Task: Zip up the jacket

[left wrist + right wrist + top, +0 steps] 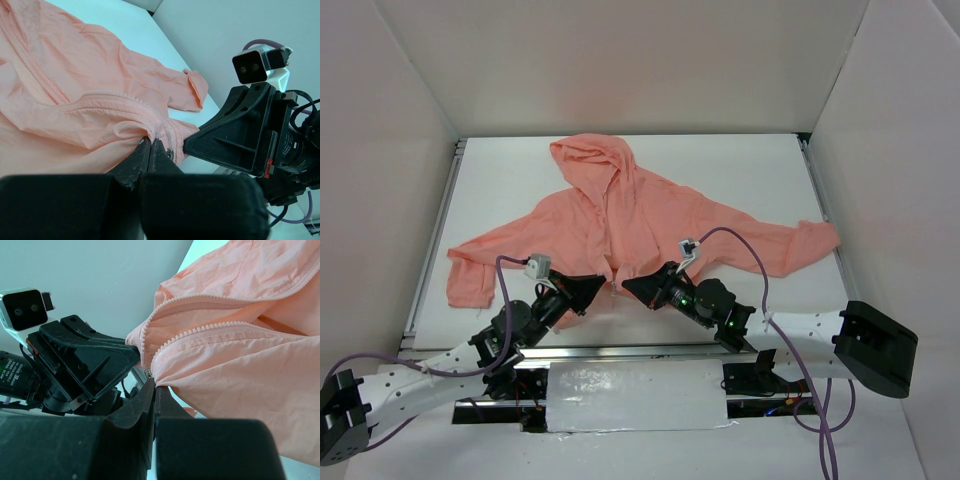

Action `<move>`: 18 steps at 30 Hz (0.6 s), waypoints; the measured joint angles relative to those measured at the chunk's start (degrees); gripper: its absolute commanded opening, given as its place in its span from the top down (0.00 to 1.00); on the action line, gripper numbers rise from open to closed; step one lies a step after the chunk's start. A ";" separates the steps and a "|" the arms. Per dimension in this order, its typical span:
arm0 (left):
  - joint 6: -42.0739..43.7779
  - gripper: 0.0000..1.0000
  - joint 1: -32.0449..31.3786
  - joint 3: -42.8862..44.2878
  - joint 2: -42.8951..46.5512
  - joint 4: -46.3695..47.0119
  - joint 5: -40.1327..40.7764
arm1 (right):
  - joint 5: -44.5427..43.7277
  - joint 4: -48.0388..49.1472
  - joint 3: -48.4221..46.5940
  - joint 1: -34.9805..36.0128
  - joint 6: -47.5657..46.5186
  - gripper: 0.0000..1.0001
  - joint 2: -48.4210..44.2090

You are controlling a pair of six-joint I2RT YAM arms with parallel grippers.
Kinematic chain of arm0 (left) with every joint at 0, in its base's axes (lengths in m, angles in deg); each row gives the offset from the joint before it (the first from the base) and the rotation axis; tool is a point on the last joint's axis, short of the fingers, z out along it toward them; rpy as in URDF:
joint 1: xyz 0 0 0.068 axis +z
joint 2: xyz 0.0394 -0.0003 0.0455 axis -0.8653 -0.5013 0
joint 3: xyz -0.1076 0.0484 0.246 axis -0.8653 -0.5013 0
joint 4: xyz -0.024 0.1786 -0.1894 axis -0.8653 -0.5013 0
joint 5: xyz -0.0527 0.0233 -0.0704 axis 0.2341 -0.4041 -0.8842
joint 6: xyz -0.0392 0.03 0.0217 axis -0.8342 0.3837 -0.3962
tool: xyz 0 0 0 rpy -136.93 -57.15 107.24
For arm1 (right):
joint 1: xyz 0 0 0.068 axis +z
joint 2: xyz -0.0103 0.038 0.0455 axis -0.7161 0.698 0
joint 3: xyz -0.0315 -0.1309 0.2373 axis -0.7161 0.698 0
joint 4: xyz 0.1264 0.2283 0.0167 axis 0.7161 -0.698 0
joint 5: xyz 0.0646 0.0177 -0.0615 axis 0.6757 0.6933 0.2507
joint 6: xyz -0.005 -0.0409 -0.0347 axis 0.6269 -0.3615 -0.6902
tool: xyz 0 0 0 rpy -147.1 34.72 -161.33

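Observation:
The salmon-pink jacket (620, 215) lies on the white table, hood at the far side, sleeves spread left and right, its front hem held up in the air by my grippers. Its front zipper (150, 112) is open at the hem, with the small metal slider (170, 153) at the bottom. My left gripper (601, 286) is shut on the hem fabric just left of the zipper, as the left wrist view (151, 142) shows. My right gripper (627, 285) is shut on the hem fabric just right of the zipper, as the right wrist view (155, 384) shows. The two grippers face each other, almost touching.
White walls enclose the table on the left, back and right. A metal rail (620, 350) runs along the near table edge. Purple cables (760, 270) loop over both arms. The right sleeve (800, 245) reaches near the right wall.

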 measured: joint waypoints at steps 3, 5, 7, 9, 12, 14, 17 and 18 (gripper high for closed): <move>0.00 1.00 0.00 0.00 0.13 0.09 0.04 | 0.02 0.22 0.00 0.04 0.07 1.00 0.02; 0.00 1.00 0.00 0.00 0.11 0.07 0.11 | 0.04 0.72 0.00 0.11 0.11 1.00 0.02; 0.00 1.00 0.00 0.00 0.11 0.07 0.17 | 0.04 1.16 0.00 0.15 0.20 1.00 0.02; 0.00 1.00 0.00 0.00 0.07 0.07 0.24 | 0.02 1.40 0.00 0.13 0.22 1.00 0.02; 0.00 1.00 0.00 0.00 -0.33 0.07 0.24 | 0.00 1.57 0.02 0.13 0.22 1.00 0.02; 0.00 1.00 0.00 0.00 -0.61 0.07 0.22 | -0.04 1.57 0.02 0.15 0.22 1.00 0.02; 0.00 1.00 0.00 0.00 -0.74 0.09 0.20 | -0.39 1.57 0.02 0.15 0.24 1.00 0.02; 0.00 1.00 0.00 0.00 -0.74 0.09 0.20 | -0.52 1.57 0.02 0.15 0.24 1.00 0.02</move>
